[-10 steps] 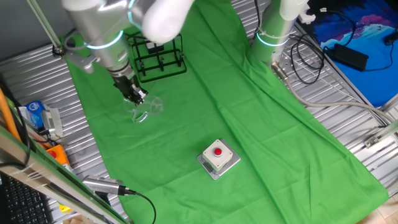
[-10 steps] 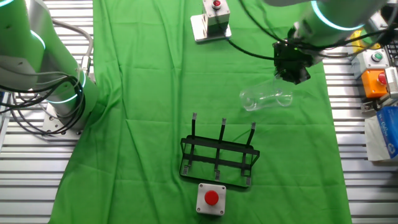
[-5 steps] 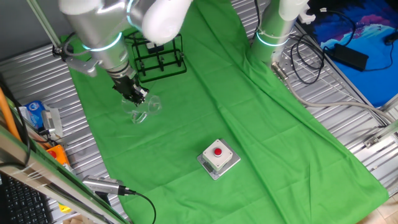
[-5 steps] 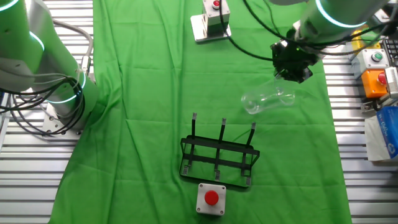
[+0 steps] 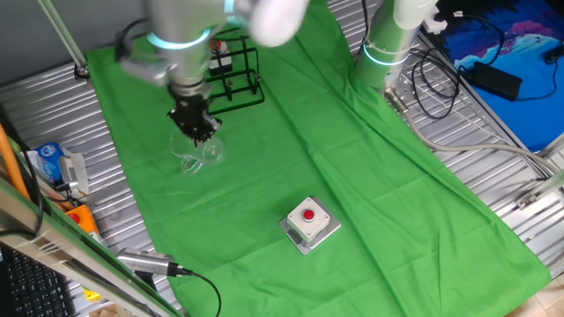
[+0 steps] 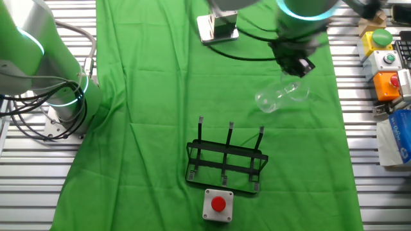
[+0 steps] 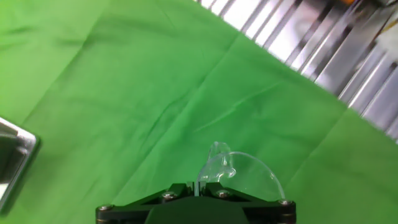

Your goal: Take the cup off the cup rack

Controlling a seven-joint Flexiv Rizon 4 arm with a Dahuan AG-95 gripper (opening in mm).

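Observation:
The cup (image 5: 199,156) is a clear glass mug, tilted on its side just above the green cloth, well apart from the cup rack (image 5: 228,77). My gripper (image 5: 196,129) is shut on its rim from above. In the other fixed view the cup (image 6: 280,98) hangs below the gripper (image 6: 297,67), up and to the right of the black wire cup rack (image 6: 226,160), whose pegs are bare. The hand view shows the cup (image 7: 244,173) pinched between the closed fingertips of the gripper (image 7: 198,186).
A grey box with a red button (image 5: 308,221) sits on the cloth toward the front. Another button box (image 6: 218,204) stands just below the rack. A second arm's base (image 5: 389,46) stands at the cloth's side.
The arm has swung and the wrist has turned, carrying the cup a little sideways. The gripper stays shut on the cup. The rack has not moved.

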